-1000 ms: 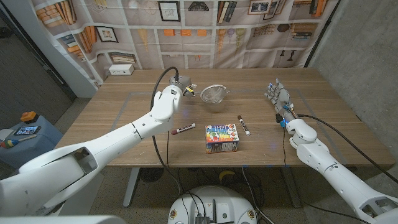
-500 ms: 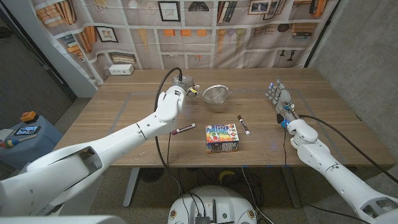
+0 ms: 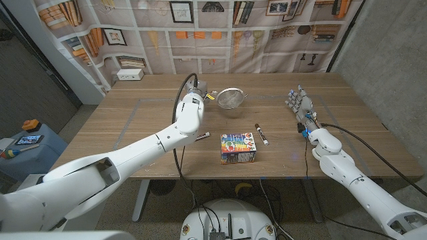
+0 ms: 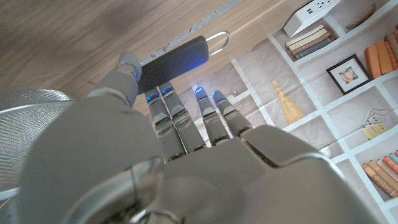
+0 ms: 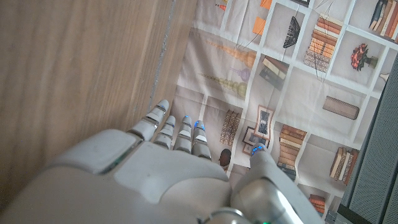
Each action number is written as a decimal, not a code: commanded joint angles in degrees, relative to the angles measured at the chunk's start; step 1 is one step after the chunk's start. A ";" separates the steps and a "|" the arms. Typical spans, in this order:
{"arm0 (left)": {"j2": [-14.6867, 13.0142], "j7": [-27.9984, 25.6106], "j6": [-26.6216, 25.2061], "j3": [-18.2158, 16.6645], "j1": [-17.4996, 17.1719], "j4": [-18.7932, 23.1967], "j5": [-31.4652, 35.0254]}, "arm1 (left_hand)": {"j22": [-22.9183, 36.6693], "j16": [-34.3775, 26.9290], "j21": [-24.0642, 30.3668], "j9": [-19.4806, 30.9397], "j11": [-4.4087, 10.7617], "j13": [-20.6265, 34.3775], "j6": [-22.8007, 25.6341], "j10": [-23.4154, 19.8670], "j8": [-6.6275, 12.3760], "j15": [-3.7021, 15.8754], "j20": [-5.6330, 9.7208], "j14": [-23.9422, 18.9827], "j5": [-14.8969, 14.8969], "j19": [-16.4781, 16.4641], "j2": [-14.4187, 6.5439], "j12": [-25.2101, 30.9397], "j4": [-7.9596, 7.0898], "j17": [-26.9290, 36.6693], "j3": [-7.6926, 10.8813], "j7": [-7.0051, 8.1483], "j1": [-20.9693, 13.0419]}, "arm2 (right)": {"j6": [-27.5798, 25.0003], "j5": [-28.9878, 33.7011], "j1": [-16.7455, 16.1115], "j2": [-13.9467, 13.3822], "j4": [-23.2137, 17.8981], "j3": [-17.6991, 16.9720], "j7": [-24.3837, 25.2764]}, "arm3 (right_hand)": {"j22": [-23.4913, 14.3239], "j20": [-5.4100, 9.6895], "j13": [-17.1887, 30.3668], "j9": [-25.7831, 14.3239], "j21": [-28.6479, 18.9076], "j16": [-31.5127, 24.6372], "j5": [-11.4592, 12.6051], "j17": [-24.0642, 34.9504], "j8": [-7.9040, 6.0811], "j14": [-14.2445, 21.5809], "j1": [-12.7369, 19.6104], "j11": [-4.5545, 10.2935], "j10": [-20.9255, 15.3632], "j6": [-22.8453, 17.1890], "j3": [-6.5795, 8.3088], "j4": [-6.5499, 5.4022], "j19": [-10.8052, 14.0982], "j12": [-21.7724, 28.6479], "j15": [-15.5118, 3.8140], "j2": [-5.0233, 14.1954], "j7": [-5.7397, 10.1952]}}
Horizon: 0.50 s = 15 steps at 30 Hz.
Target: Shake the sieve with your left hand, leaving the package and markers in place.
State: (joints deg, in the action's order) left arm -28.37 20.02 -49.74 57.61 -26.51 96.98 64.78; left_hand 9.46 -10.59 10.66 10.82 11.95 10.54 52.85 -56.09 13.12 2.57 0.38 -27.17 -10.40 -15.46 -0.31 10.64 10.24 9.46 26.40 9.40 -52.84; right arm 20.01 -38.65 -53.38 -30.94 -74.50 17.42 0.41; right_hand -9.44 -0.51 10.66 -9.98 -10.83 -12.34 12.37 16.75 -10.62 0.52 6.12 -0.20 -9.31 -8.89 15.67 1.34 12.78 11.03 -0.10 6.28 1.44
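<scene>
We take the package as our landmark: a colourful printed box resting on the wooden surface near its front edge. We cannot tell what the box contains, as it appears closed.

The sieve is beyond the package, toward the far side of the surface, a round wire-mesh bowl. We see nothing inside the mesh bowl. In the left wrist view its dark handle runs across the fingertips, with the thumb set against it, and the mesh rim shows beside the palm. The left hand grips this handle, beyond the package and to its left.

One marker with a dark cap lies just right of the package, slightly farther back, apart from it. A second marker lies left of the package, partly hidden under the left forearm.

The right hand is well to the right of the package and farther back, fingers extended and apart, holding nothing. In the right wrist view the right hand shows straight fingers above the wood grain.
</scene>
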 commanded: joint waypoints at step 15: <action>3.45 3.09 -11.88 2.23 0.99 -2.20 2.87 | 0.20 -0.20 0.37 -0.01 0.95 0.23 9.09 -2.00 -0.30 9.12 0.17 -1.27 -0.45 -0.56 -2.58 0.61 0.01 0.27 -0.57 -0.44 -3.60 | 0.09 -0.16 0.04 0.06 0.06 0.03 -0.22 | -0.27 0.07 0.20 -0.12 -0.06 -0.31 -0.12 0.13 -0.14 0.16 0.53 -0.11 -0.41 -0.51 0.52 0.19 0.09 0.12 0.09 0.64 0.08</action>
State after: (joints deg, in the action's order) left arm -24.80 22.81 -60.24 59.34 -26.11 94.57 69.12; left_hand 9.46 -10.59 10.66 10.48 11.87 10.57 54.48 -56.80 12.66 2.80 0.41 -27.79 -10.63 -15.49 0.45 11.05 10.26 9.46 25.94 8.80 -53.60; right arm 20.04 -38.72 -53.38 -30.96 -74.53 17.46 0.26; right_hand -9.44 -0.51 10.67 -9.98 -10.83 -12.34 12.37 16.75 -10.62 0.52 6.73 -0.20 -9.31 -8.89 15.91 1.58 12.78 11.03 -0.10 6.89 1.44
